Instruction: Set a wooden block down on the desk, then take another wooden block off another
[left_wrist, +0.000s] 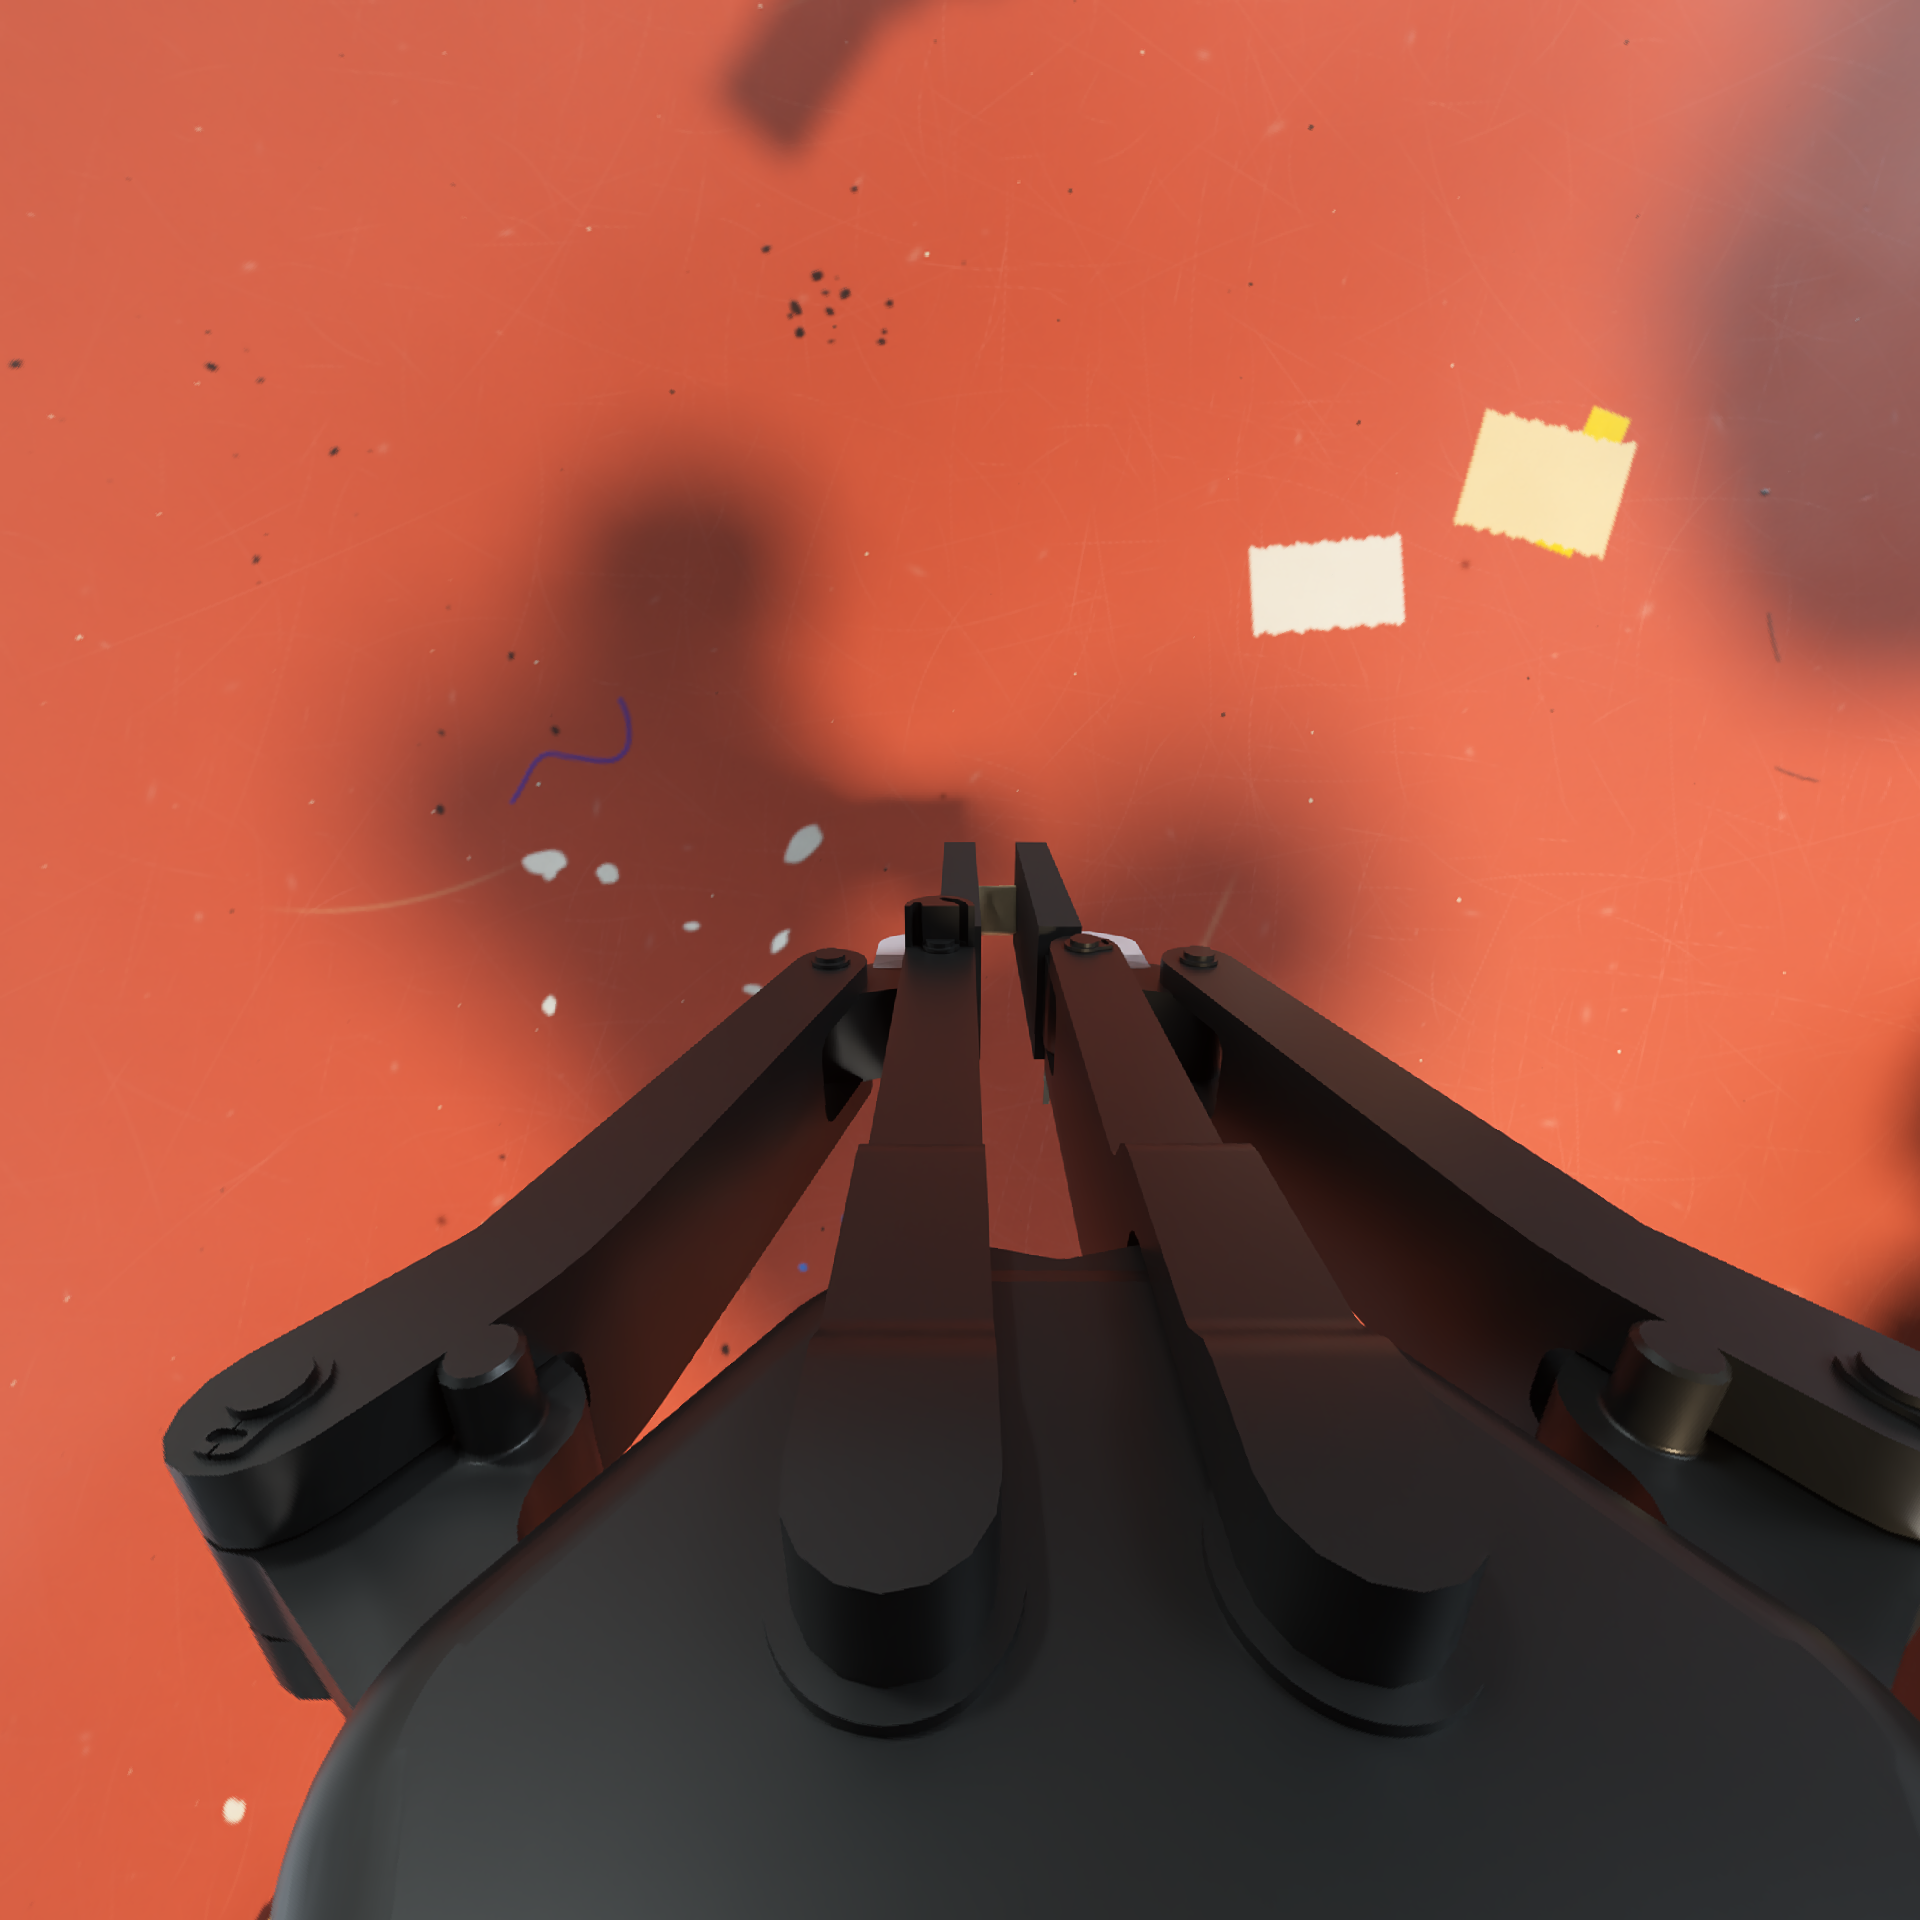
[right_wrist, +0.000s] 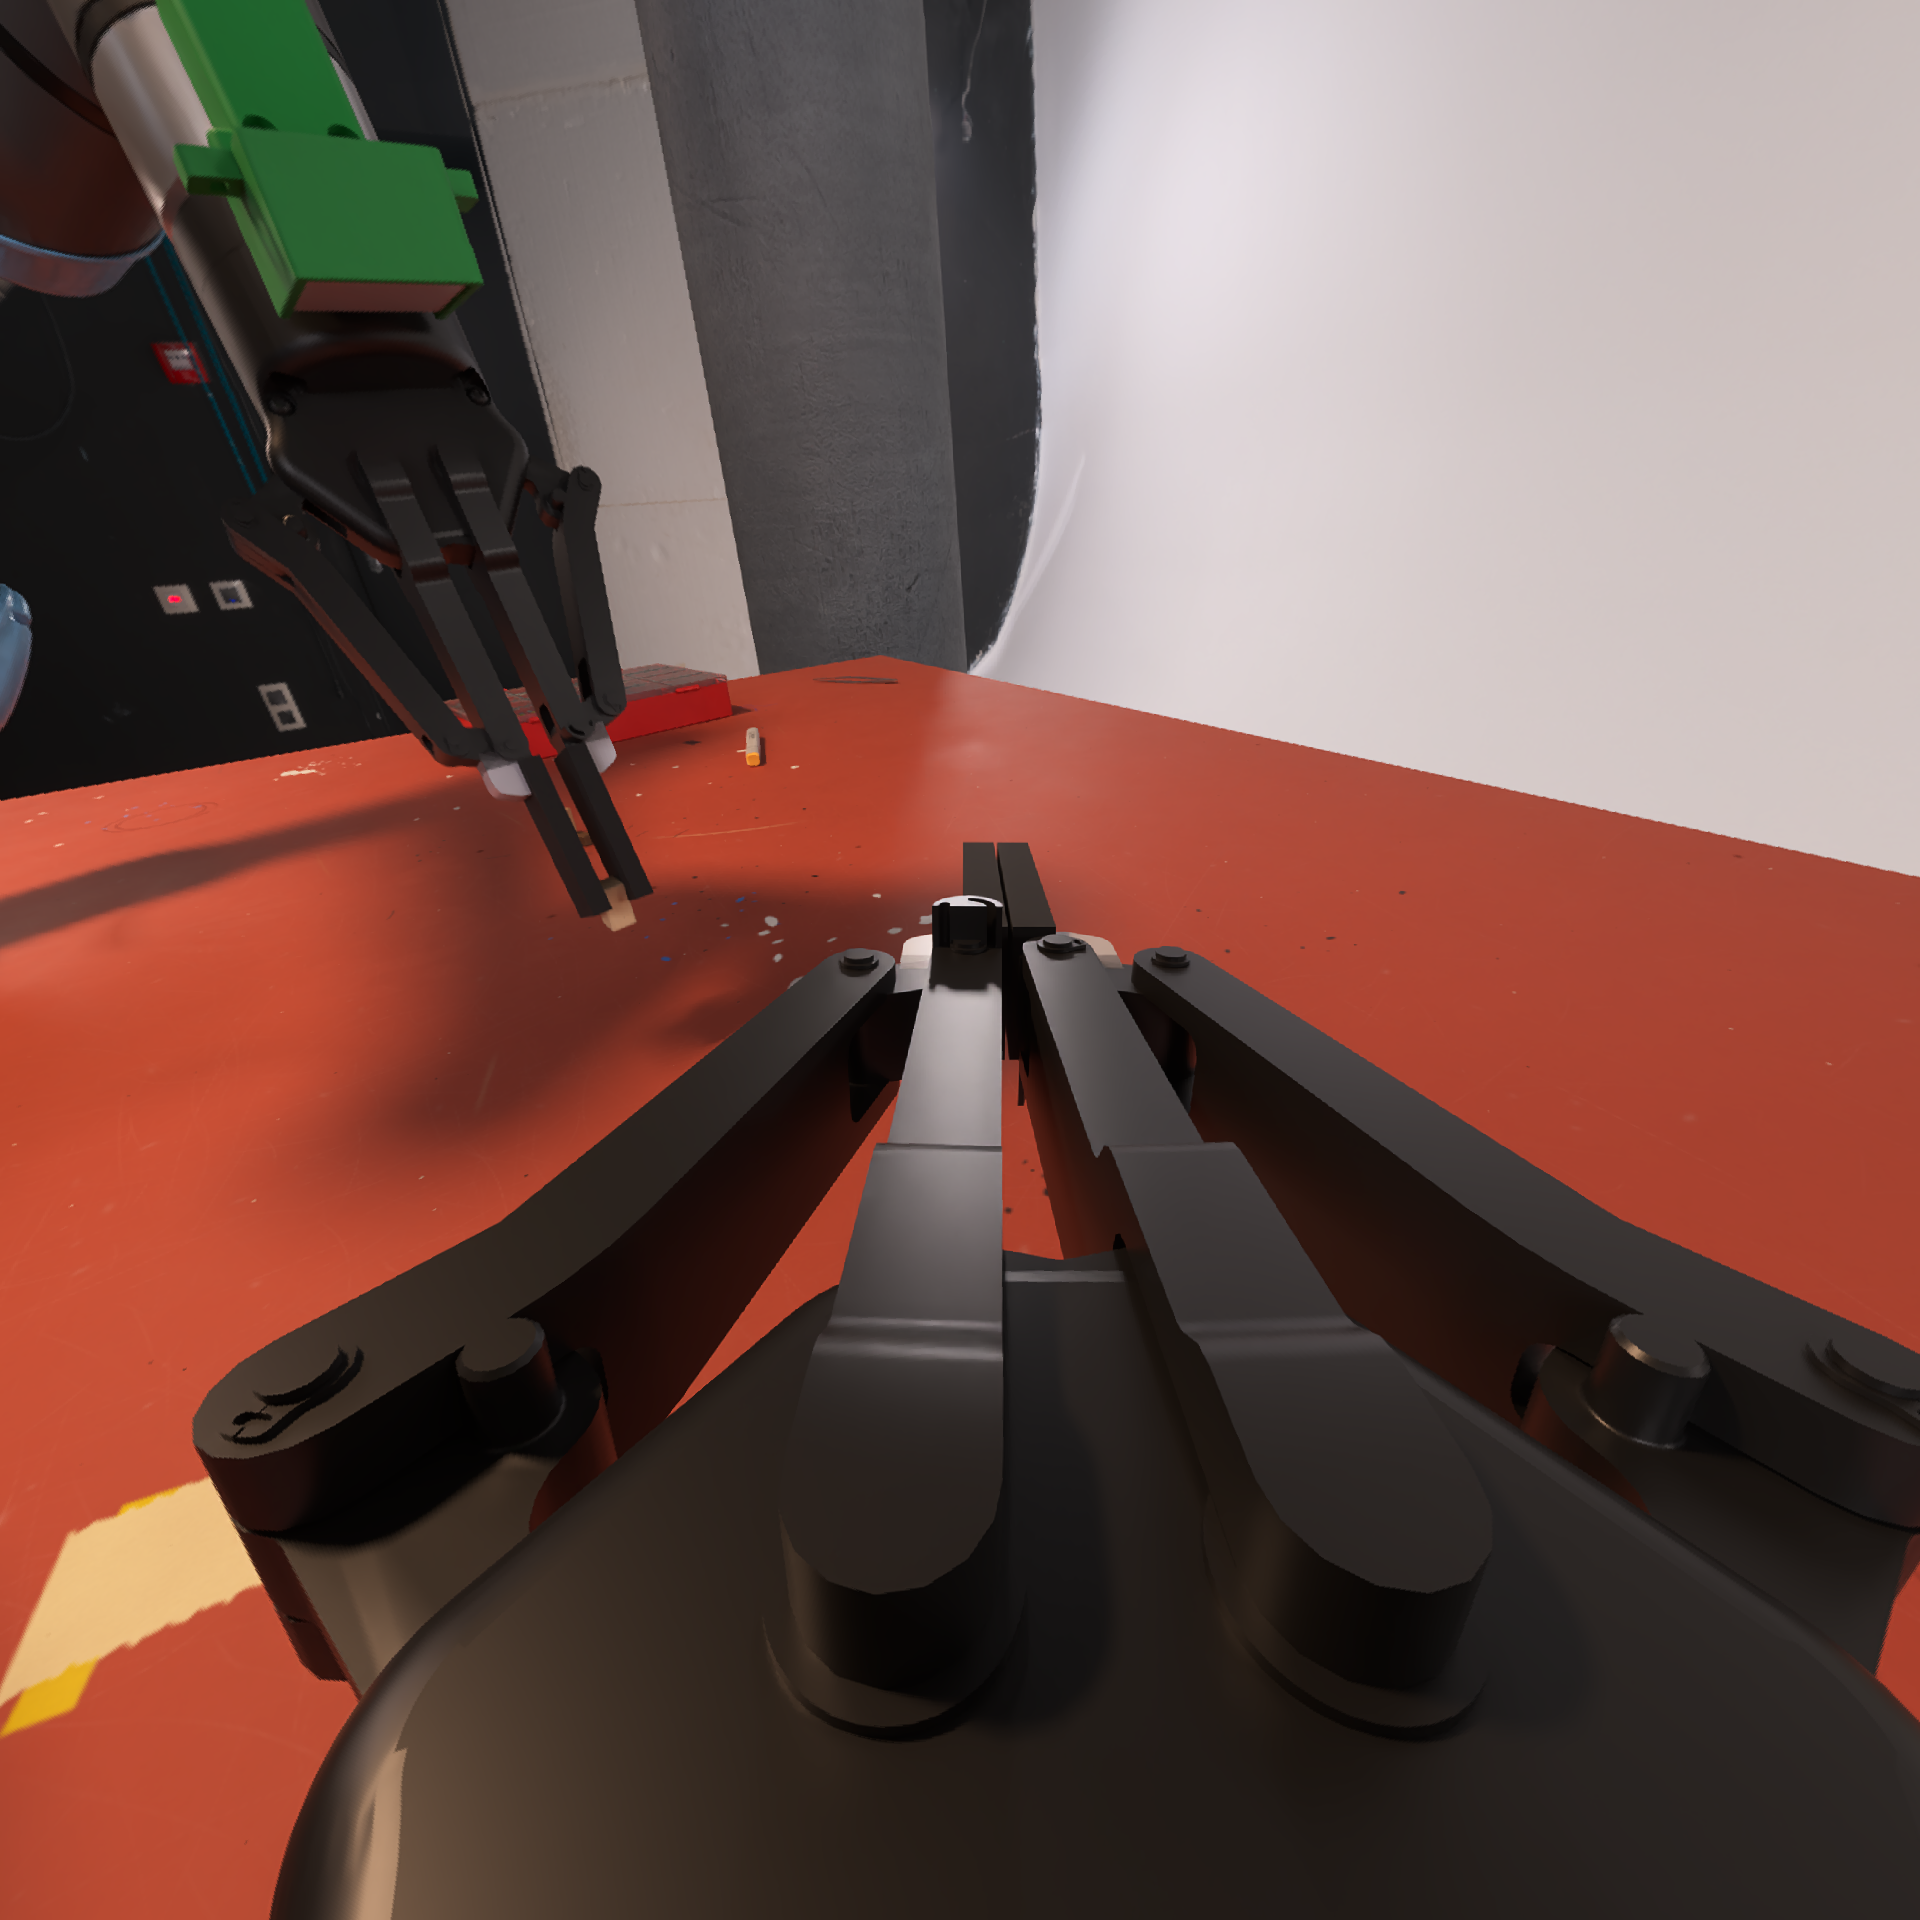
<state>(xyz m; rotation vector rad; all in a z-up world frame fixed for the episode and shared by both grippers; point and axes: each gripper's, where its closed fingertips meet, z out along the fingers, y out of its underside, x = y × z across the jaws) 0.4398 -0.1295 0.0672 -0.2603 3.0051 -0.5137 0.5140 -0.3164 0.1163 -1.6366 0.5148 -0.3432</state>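
Note:
My left gripper is shut on a small pale wooden block, which shows as a sliver between the fingertips. It hangs above the red desk. In the right wrist view the left gripper points down at the desk with the wooden block at its tips, well above the surface. My right gripper is shut and empty, fingers pressed together, low over the desk. No other wooden block shows in either view.
Two pale tape patches lie on the desk to the right. White paint flecks and a purple scribble mark it. A red box and a small orange-tipped marker sit at the desk's far edge.

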